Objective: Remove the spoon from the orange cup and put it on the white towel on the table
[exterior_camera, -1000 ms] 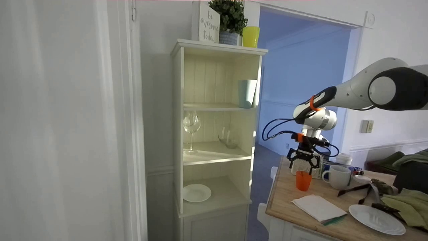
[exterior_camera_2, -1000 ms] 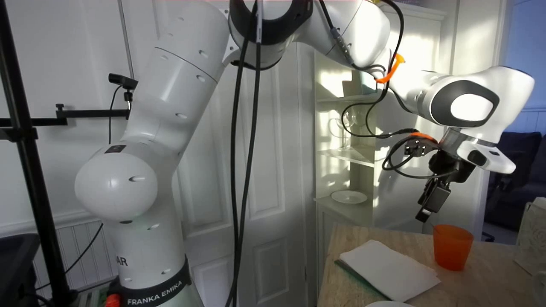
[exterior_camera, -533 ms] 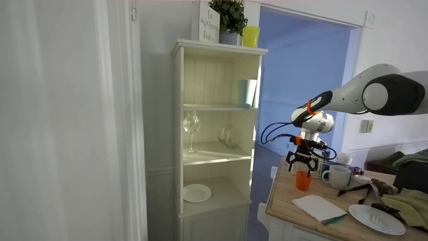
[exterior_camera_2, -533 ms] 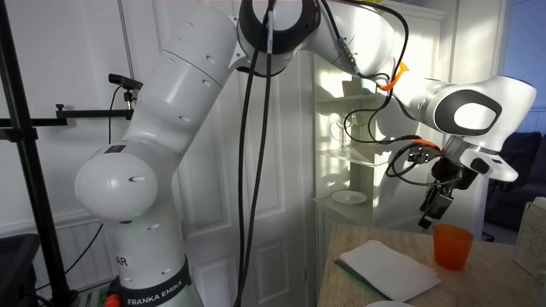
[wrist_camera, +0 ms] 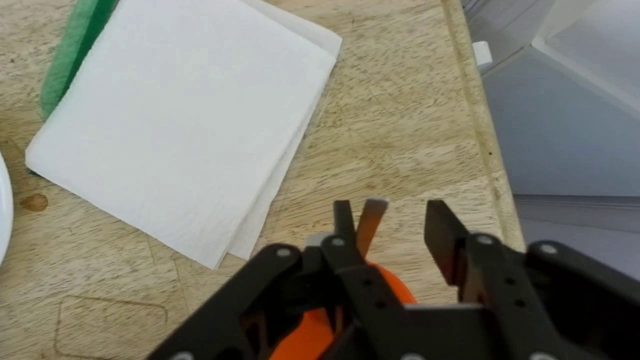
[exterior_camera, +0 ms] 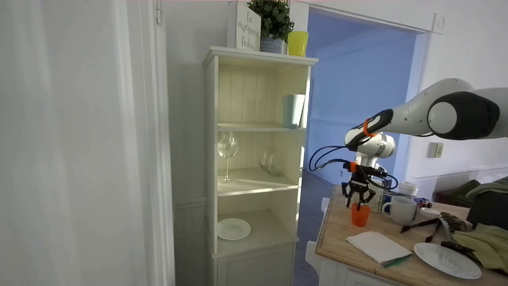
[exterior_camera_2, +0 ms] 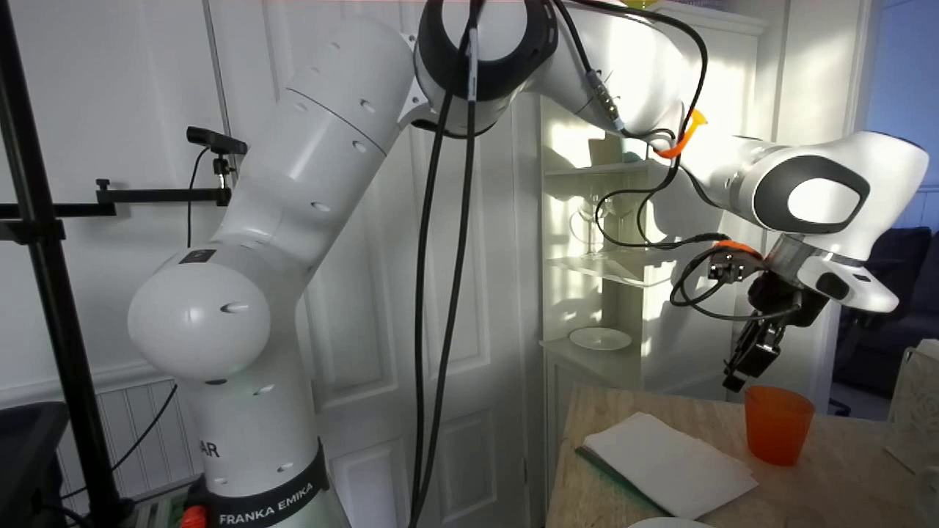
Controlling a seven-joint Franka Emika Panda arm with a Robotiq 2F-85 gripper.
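Observation:
The orange cup (exterior_camera: 360,217) stands upright on the wooden table (exterior_camera: 337,235), in both exterior views. My gripper (wrist_camera: 392,225) is at the cup's rim, its jaws partly closed with a gap between them. In the wrist view the spoon's flat handle (wrist_camera: 371,222) sticks out past the rim and shows in that gap, close to the left finger and clear of the right one. The spoon's lower part is hidden; in the exterior views I cannot make the spoon out. Flat on the table beside the cup lies the white towel (wrist_camera: 190,125).
A white mug (exterior_camera: 401,210) and a pale box (exterior_camera_2: 917,400) stand near the cup. Dark utensils (exterior_camera: 420,225), a white plate (exterior_camera: 447,260) and a green cloth (exterior_camera: 490,244) lie farther along. Green material (wrist_camera: 65,70) shows under the towel. The table edge (wrist_camera: 482,135) runs close by.
My gripper has come down toward the cup, and its jaws have drawn nearer to each other. Cup and towel have stayed in place.

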